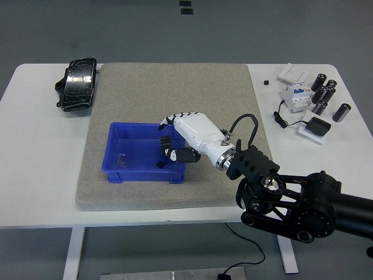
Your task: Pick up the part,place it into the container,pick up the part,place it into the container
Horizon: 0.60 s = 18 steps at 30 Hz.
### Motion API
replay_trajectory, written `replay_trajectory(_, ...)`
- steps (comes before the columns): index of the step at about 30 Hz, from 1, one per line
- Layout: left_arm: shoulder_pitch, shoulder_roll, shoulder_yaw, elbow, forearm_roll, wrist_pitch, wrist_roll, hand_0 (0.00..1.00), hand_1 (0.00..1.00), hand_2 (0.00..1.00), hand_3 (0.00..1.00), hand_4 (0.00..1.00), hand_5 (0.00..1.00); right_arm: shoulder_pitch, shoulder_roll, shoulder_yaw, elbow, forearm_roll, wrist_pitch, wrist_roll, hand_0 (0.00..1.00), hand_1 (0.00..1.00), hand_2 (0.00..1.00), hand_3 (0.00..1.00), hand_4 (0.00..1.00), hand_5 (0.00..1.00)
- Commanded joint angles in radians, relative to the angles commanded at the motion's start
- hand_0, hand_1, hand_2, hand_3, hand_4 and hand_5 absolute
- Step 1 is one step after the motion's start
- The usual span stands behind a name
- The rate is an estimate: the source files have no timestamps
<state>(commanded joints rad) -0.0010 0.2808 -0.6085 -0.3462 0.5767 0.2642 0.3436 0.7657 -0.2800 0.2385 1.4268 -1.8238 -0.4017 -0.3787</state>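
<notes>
A blue container (125, 175) stands on the grey mat. It holds a small grey part (122, 158) at the left and a small black part (158, 164) near the middle. My right hand (165, 137), white with black joints, hangs over the container's right end, low inside the rim. Its fingers (169, 122) are spread above the thumb, and blue container floor shows between them. The black gear it carried shows edge-on between the fingers and thumb; the palm hides the floor under it. My left arm is out of view.
The grey mat (175, 81) covers the middle of the white table (35, 163). A black wrapped pack (77, 84) lies at the back left. At the back right are several black cylinders (326, 93), a white breaker (294, 96), a switch plate (293, 73) and a black adapter (319, 126).
</notes>
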Motion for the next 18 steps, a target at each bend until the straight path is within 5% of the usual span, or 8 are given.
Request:
replay_trajectory(13,0.001,-0.002,-0.001,-0.001,0.002,0.001,0.002,0.678,0.669,0.597,0.567,0.558,0.397,-0.009,-0.022,0.072,0.013,0.069,-0.033,0.022,0.740,0.797,0.798,0.727,0.618,0.320)
replay_trajectory(18,-0.001,0.000,-0.003,0.000,0.005,0.000,0.002,0.677,0.668,0.597,0.567,0.557,0.397,0.011,-0.048,0.101,-0.057,0.101,-0.025,0.024,0.693,0.752,0.787,0.726,0.625,0.317)
